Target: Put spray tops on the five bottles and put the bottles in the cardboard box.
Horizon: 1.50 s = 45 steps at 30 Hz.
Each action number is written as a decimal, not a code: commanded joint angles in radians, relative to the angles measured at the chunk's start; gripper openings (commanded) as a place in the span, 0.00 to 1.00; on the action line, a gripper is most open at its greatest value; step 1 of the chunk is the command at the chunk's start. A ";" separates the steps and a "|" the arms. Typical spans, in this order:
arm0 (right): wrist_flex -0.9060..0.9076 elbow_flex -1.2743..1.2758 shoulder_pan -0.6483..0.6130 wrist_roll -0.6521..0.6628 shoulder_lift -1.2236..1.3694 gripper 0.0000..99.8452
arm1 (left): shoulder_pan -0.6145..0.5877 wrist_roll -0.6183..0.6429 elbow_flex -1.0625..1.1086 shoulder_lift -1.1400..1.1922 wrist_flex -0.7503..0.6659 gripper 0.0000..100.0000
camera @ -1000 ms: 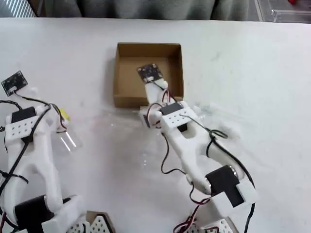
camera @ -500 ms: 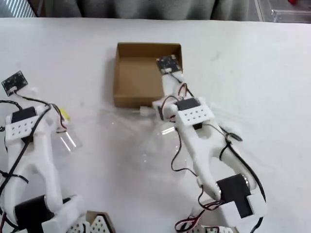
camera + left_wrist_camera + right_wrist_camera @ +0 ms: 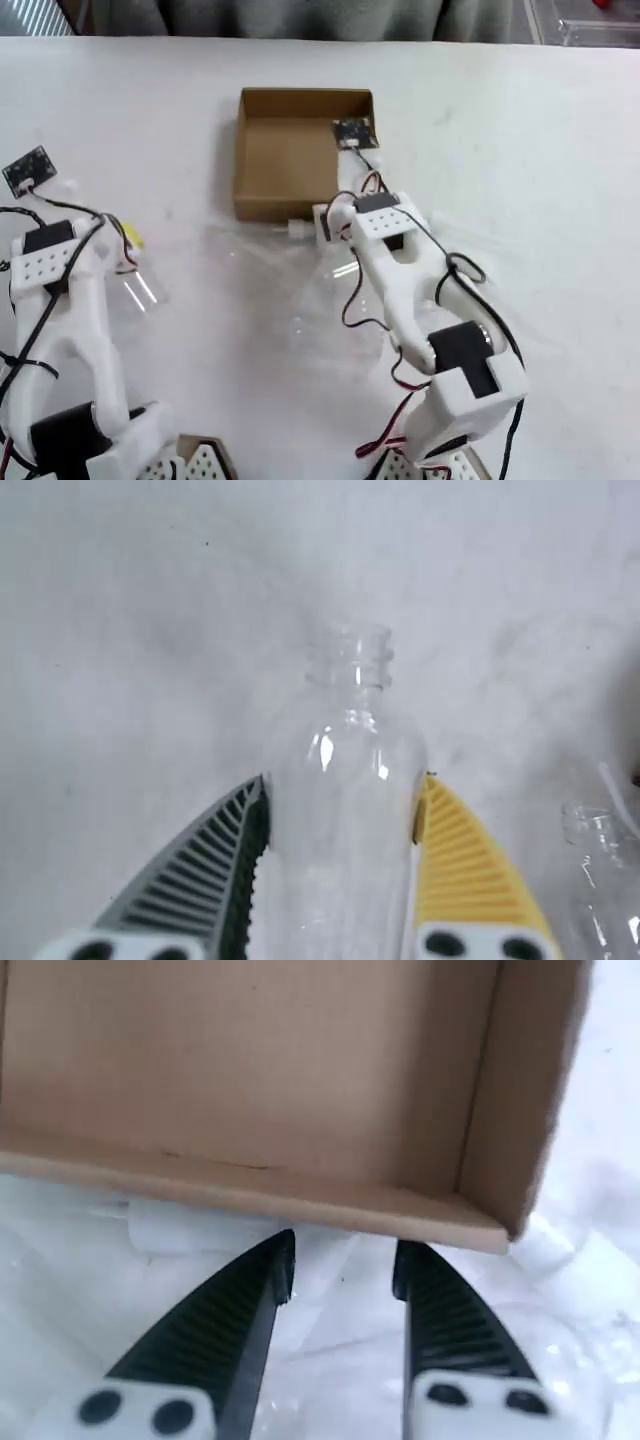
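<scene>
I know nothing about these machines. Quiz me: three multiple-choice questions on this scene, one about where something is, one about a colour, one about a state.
1. Where is the right gripper?
A. Inside the cardboard box
B. Beside the left arm
C. Just outside the box wall that faces the arms

2. What colours are the left gripper's fingers?
A. One grey, one yellow
B. Both white
C. Both red

3. How is the neck of the bottle that the left gripper holds?
A. Fitted with a spray top
B. Bare, with its threads showing
C. Closed with a red cap

Answers: 1 C, in the right wrist view its fingertips stop short of the wall. 2 A, the left wrist view shows both colours either side of the bottle. 3 B, the threaded opening carries no top.
</scene>
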 commanded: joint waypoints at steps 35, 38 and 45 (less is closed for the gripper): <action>0.208 -0.147 -0.107 -0.055 0.070 0.05 | -0.008 0.009 -0.011 -0.056 -0.021 0.07; 0.209 -0.147 -0.107 -0.005 0.058 0.03 | -0.008 0.009 -0.009 -0.056 -0.021 0.07; 0.414 -0.218 -0.116 0.140 -0.168 0.02 | -0.008 0.011 -0.008 -0.056 -0.012 0.07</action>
